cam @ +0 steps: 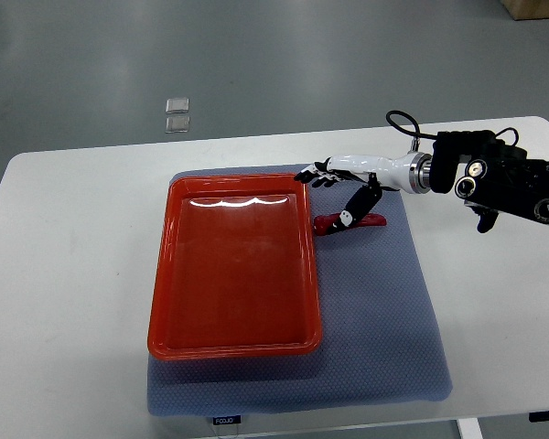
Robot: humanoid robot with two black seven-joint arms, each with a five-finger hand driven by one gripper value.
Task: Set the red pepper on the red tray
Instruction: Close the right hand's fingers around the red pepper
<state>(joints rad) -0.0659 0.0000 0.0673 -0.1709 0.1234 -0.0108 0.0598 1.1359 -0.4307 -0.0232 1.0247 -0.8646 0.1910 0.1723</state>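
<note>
On the grey mat (375, 311), just right of the tray (233, 343), lies the pepper (371, 220): small, elongated, glossy red. The right hand (343, 187) reaches over it, fingers spread, one dark-tipped finger (357, 206) angled down to its left end; whether it grips cannot be told, and no lift is evident. Placement has not begun; grasp, carry and release remain. The tray is a shallow, rounded-corner rectangle of shiny red plastic, empty. The mat shows a fine dimpled weave on a smooth white table (64, 274).
</note>
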